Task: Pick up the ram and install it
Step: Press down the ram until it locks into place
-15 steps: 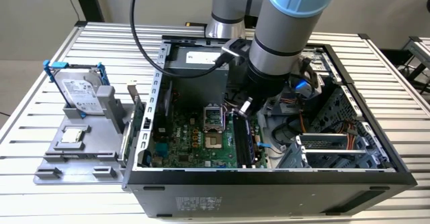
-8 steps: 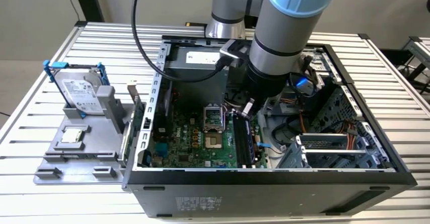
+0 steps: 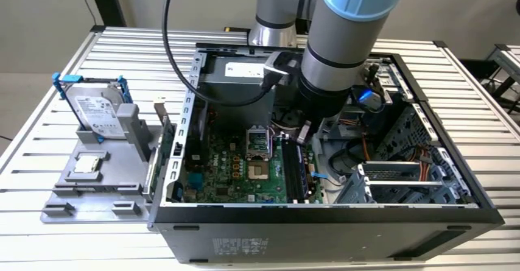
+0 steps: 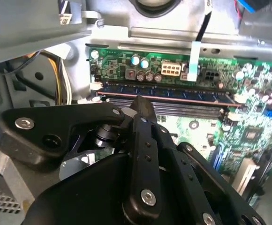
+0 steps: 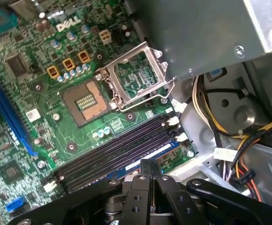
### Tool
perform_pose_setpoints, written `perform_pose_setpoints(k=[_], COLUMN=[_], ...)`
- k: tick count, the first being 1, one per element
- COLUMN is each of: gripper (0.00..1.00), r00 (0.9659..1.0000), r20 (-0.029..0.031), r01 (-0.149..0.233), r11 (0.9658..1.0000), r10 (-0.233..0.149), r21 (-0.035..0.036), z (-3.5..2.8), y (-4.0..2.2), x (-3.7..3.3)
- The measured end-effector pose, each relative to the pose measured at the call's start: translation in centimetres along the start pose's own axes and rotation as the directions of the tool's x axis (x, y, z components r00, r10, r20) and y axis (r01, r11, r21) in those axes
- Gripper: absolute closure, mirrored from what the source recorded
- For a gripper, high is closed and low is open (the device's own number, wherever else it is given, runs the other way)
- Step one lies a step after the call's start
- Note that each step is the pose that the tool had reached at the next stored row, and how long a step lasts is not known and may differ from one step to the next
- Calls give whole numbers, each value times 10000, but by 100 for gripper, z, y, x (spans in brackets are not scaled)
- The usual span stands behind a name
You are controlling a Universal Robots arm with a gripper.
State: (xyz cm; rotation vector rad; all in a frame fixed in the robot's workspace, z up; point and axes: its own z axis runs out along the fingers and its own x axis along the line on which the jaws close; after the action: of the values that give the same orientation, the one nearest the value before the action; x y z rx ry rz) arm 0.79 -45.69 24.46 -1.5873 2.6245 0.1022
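Inside the case (image 3: 325, 213), down by the memory slots, your gripper (image 5: 150, 165) has its fingers clenched together with nothing between them. The tips are right over the ram (image 5: 147, 158), though I can't tell if they actually touch it. The ram is a long, thin blue-green stick standing on edge in the outermost slot, next to the black slots (image 5: 112, 150) that sit bare. In the second wrist view it runs straight across, level end to end, just past the fingertips (image 4: 140, 104). For writing, there's white lettering printed on the board (image 5: 56, 56) above the socket (image 5: 86, 101), plus a small white sticker (image 5: 33, 114). In the exterior view, the hard drive (image 3: 97, 112) on the grey stand (image 3: 122, 192) carries a white label too small to read.
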Motion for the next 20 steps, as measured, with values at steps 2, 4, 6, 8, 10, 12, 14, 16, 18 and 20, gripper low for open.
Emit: perform_pose_setpoints(k=[2,4,6,8,10,12,14,16,18,20], gripper=[100,100,100,100,100,100,100,100,100,100], r00=[9995,9977,9947,9904,9852,9792,9723,9641,9549,9445], r20=[8,7,7,-1,-3,0,0,3,8,14], r01=[319,682,1030,1381,1715,2031,2338,2655,2968,3286], r11=[9995,9977,9947,9904,9851,9791,9722,9640,9547,9442], r10=[-319,-682,-1030,-1381,-1715,-2031,-2338,-2656,-2968,-3286], r21=[-1,-19,-41,-65,-87,-113,-144,-172,-192,-203], z=[0,-1,0,0,1,3,6,9,13,15], y=[1,2,1,1,1,1,1,1,1,0], x=[0,1,0,1,1,1,1,1,2,2])
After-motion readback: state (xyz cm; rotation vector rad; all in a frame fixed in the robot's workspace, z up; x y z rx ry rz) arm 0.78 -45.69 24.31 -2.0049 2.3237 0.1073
